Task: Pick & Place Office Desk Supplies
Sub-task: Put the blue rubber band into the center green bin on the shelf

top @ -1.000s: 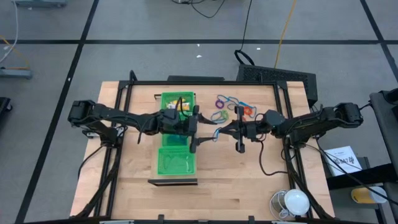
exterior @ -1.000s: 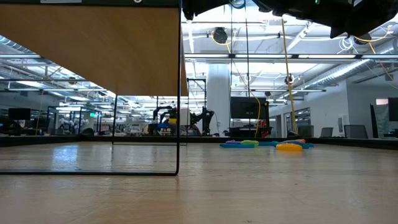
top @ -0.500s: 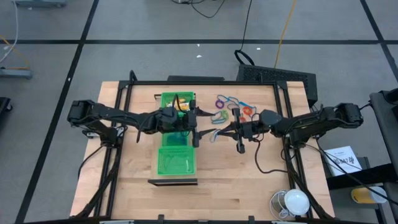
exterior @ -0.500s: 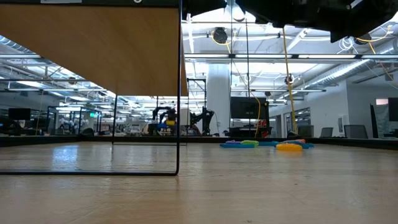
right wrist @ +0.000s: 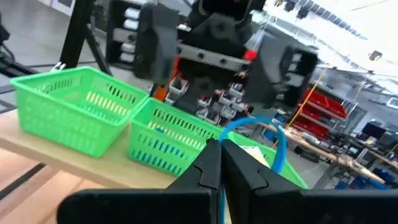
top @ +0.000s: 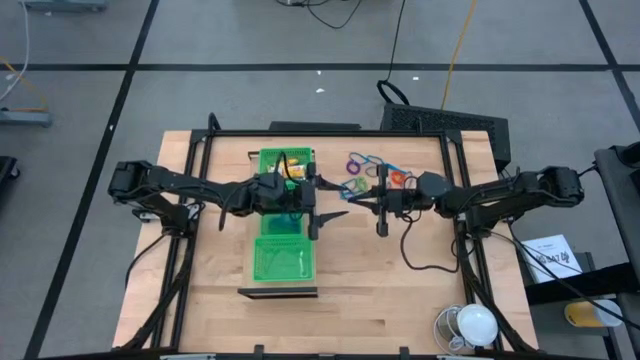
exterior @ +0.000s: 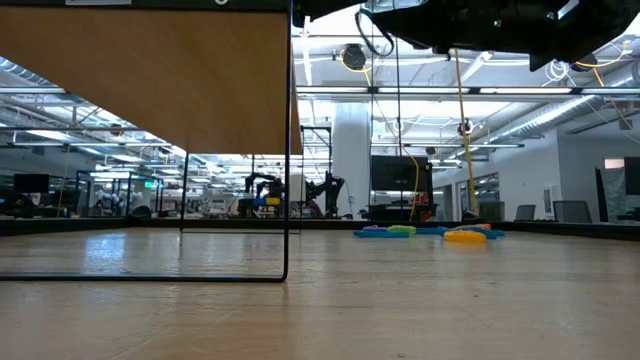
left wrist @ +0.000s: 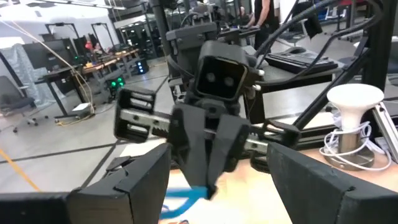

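Note:
The green three-compartment tray (top: 285, 250) lies left of the table's middle, with small yellow pieces (top: 295, 170) in its far compartment. A heap of coloured loops (top: 372, 172) rests flat on the wood by the far edge and also appears in the low view as the loops (exterior: 430, 233). My right gripper (top: 356, 199) hovers just right of the tray, shut on a thin blue loop (right wrist: 277, 134). My left gripper (top: 316, 205) hangs over the tray's right rim, part open, facing the right gripper (left wrist: 208, 162) with nothing between its fingers. My right gripper pinches the blue loop between its two shut fingertips (right wrist: 211, 163), on a short stretch of the loop's thin band (right wrist: 231, 129). The fingers come level from the table's right. The loop is lifted clear and curves out past the fingertips toward the tray.
A black frame (top: 455, 170) borders the work area on the wooden table (top: 380, 300). A white lamp with coiled cable (top: 472, 324) stands at the near right corner, and a paper sheet (top: 550, 255) lies off the right edge. Bare wood lies near of both grippers.
My right gripper has carried the blue loop a little toward the table's far edge, staying shut on it. The loop heap and the tray have kept still.

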{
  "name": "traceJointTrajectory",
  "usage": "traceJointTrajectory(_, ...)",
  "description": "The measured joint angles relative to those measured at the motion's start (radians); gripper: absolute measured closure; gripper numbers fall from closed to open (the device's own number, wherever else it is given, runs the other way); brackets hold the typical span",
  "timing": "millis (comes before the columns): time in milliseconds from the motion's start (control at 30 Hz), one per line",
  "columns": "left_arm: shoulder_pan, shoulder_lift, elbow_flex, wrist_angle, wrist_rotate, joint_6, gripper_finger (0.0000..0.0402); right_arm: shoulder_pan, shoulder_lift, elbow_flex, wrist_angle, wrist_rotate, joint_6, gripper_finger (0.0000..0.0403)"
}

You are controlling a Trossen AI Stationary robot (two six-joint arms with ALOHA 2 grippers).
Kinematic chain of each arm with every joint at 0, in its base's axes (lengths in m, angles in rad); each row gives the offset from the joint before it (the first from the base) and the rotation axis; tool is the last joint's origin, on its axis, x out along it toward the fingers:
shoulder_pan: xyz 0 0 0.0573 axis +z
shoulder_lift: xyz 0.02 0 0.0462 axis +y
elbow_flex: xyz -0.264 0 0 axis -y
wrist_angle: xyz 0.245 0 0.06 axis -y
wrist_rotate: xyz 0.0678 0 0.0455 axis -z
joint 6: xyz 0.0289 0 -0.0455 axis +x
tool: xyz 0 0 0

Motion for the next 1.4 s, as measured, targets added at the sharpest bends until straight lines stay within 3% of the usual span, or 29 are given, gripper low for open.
traceJointTrajectory(133,0.000,0.000,0.000,-0.020,0.000,-0.001,0.0128,0.000,0.000,0.000,0.047,-0.006,-0.002,0.0403)
traceJointTrajectory(333,0.001,0.000,0.000,-0.032,-0.001,-0.017,0.0128,0.001,0.000,0.000,0.101,-0.109,0.004,0.0403)
traceJointTrajectory(833,0.013,0.000,0.000,-0.021,-0.009,-0.018,0.0128,0.030,0.000,0.000,0.100,-0.111,0.031,0.0403)
traceJointTrajectory(1033,0.016,0.000,0.000,0.017,0.096,-0.086,0.0128,0.030,0.000,0.000,0.098,-0.111,0.028,0.0403)
traceJointTrajectory(1400,0.021,0.002,0.000,0.036,0.105,-0.157,0.0128,0.029,0.000,0.000,0.099,-0.109,0.027,0.0403)
